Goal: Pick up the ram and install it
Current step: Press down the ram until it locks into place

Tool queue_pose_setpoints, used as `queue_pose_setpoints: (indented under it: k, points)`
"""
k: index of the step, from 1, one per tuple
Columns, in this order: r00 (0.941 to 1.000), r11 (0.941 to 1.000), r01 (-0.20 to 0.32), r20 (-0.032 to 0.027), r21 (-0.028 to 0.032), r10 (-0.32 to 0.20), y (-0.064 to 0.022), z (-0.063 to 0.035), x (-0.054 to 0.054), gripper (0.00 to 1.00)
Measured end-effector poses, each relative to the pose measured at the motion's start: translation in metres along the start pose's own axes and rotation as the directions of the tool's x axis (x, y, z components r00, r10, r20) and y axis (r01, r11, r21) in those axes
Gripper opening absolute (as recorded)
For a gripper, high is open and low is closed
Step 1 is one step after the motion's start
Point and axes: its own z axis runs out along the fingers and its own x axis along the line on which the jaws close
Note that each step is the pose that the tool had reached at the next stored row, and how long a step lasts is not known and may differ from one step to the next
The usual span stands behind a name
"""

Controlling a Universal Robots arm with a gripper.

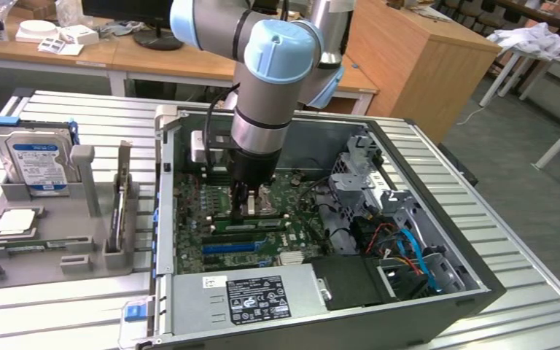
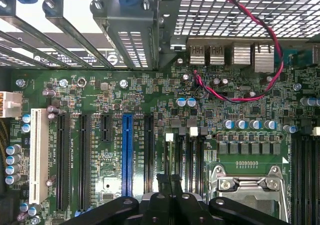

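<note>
Ram [image 1: 248, 222]: thin green stick, standing on edge in a slot on motherboard [image 1: 224, 197] | pincer [image 1: 250, 211]: closed, just above it

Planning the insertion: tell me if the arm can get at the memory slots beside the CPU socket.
Likely yes: the case side is open, the shut jaws hang right over those memory slots, nothing between.

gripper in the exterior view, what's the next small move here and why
Probably a slight, straight press down. The gripper is shut, low inside the case, just above the ram, which stands on edge in a slot on the motherboard. Whether the ram is fully seated cannot be told, so the push should stay gentle.
</note>
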Motion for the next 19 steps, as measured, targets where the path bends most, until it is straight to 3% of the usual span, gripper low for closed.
queue_pose_setpoints:
  k: [6, 19]
  points:
    - [1.0, 1.0, 0.0, -0.0004, -0.0002, 0.0, 0.0004, -0.0106, 0.0, 0.11]
    - [1.0, 1.0, 0.0, -0.0004, -0.0003, 0.0, 0.0015, -0.0473, 0.0, 0.11]
